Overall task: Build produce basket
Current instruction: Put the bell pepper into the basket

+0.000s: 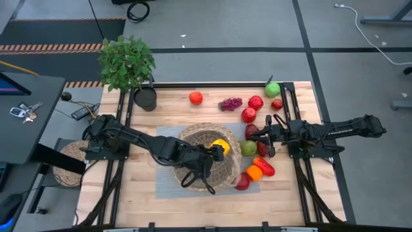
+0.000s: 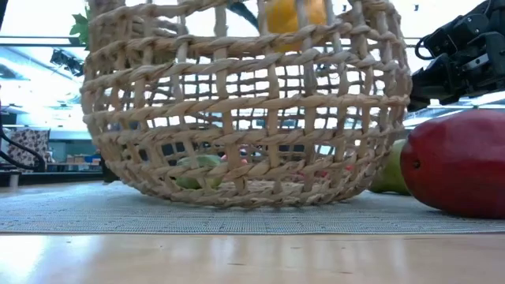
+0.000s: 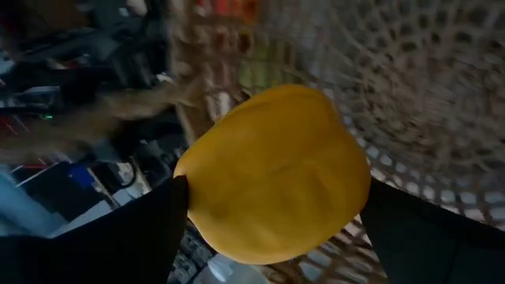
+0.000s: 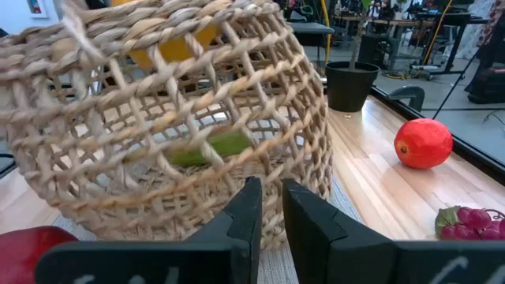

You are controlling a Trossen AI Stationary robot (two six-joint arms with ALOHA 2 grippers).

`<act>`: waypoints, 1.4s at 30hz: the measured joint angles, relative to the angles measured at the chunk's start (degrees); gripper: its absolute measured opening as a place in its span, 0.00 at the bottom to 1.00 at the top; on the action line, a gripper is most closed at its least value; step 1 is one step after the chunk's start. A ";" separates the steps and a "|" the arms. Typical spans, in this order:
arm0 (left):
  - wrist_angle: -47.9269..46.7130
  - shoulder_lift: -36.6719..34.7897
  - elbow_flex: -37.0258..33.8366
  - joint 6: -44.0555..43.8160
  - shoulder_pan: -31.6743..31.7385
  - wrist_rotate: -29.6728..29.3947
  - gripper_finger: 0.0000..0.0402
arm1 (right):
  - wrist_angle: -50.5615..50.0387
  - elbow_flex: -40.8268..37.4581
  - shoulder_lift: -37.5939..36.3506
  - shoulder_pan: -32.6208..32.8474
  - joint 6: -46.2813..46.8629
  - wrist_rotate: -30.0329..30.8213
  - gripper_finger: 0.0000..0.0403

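The tan wicker basket (image 1: 205, 156) (image 2: 245, 110) (image 4: 166, 134) stands on a grey mat at the table's middle, with a green piece (image 2: 197, 170) lying inside on its bottom. My left gripper (image 1: 217, 149) (image 3: 276, 237) reaches in from the left and is shut on a yellow fruit (image 1: 221, 146) (image 2: 293, 13) above the basket's right rim. My right gripper (image 1: 266, 133) (image 4: 272, 213) is shut and empty, hovering right of the basket among the loose produce. Red, green and orange pieces (image 1: 255, 169) lie on the mat beside the basket. My left gripper pinches the yellow fruit (image 3: 272, 173) between its two fingers (image 3: 150, 233), one on each side of the fruit's round body. The fingers come from the table's left, over the basket. The fruit is lifted clear, above the basket's opening near the right rim.
More produce lies along the far right: a red round fruit (image 1: 196, 98) (image 4: 424, 143), purple grapes (image 1: 230, 103), a green apple (image 1: 273, 89), and red pieces (image 1: 252, 108). A big red fruit (image 2: 458, 162) sits close to the basket. A potted plant (image 1: 129, 64) stands at the far left corner.
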 joint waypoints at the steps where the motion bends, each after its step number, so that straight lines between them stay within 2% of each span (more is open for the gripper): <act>1: 0.48 0.00 0.20 -0.70 0.07 0.82 0.87 | 0.00 -0.01 0.00 -0.01 0.00 0.02 0.15; 6: 2.08 0.13 -0.56 -5.96 0.95 6.79 0.87 | 0.00 0.00 0.00 -0.02 -0.01 0.01 0.15; 12: 1.87 0.39 -5.36 -13.50 3.34 13.06 0.87 | -0.02 0.00 0.00 -0.02 0.00 0.02 0.15; 16: 1.83 0.39 -8.62 -22.89 5.28 15.01 0.87 | 0.00 -0.02 0.00 -0.02 -0.02 0.02 0.15; 23: 2.48 0.39 -12.81 -32.79 9.45 18.47 0.87 | 0.00 0.00 0.00 -0.01 -0.01 0.02 0.15; 30: 6.84 0.42 -16.62 -34.29 11.61 23.79 0.87 | 0.00 0.00 0.00 -0.01 -0.01 0.01 0.15; 33: 9.45 0.42 -17.55 -34.26 11.61 24.38 0.87 | 0.00 -0.01 0.00 -0.02 -0.02 0.01 0.15; 38: 8.79 0.42 -17.55 -34.70 11.30 24.97 0.87 | 0.00 -0.01 0.00 -0.01 -0.02 0.02 0.15; 42: 6.86 0.40 -17.55 -37.21 11.21 27.98 0.87 | 0.00 0.00 0.00 0.00 0.00 0.00 0.15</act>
